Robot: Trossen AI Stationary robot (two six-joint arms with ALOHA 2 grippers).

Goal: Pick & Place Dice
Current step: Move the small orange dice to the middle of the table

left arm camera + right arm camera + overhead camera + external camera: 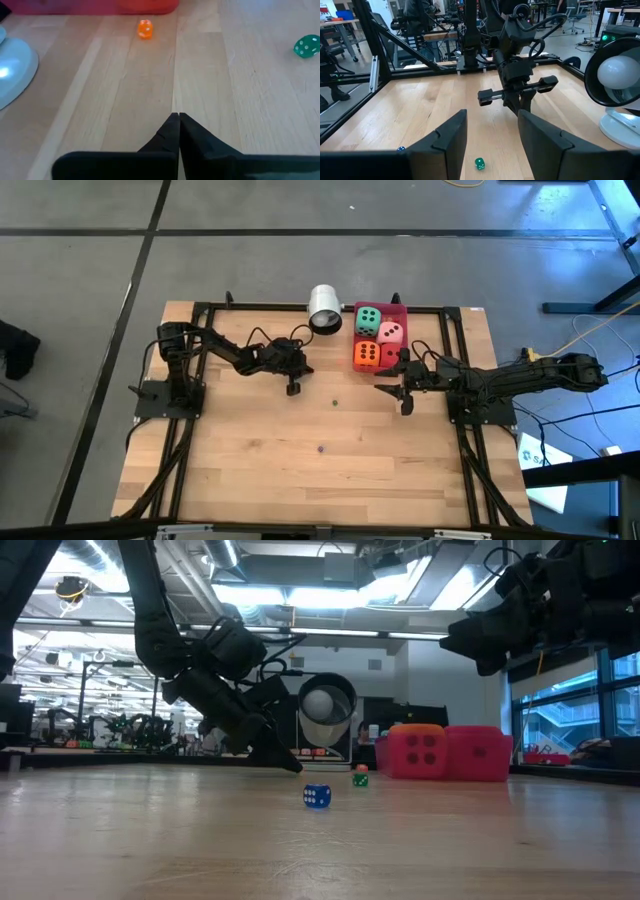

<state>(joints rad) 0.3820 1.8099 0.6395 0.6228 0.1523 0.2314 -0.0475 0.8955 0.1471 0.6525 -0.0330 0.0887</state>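
The dice, four soft cubes, all sit packed in the red tray (401,309) at the far edge of the tabletop (250,460): the green one (368,319) and pink one (393,333) at the back, the orange one (366,354) and red one (389,357) toward me. None is in my hold. My left fingers (171,133) are pressed shut on nothing, tips low over bare wood, well apart from the tray. My right fingers (451,134) stand partly open and empty, just beside the tray's near side. I judge no cube is in hand at this step, and whether the next is a pick out of the tray I cannot tell. Any grasp with the left calls for opening those fingers wide first, since the cubes look broad and squashy, and for crossing toward the tray. The white lamp stands just beside the tray, on my left arm's way in, and my right arm crowds the tray's near side. Loose on the wood are a tiny green die (335,404), a tiny blue die (317,796) and a tiny orange die (145,29), easy to knock.
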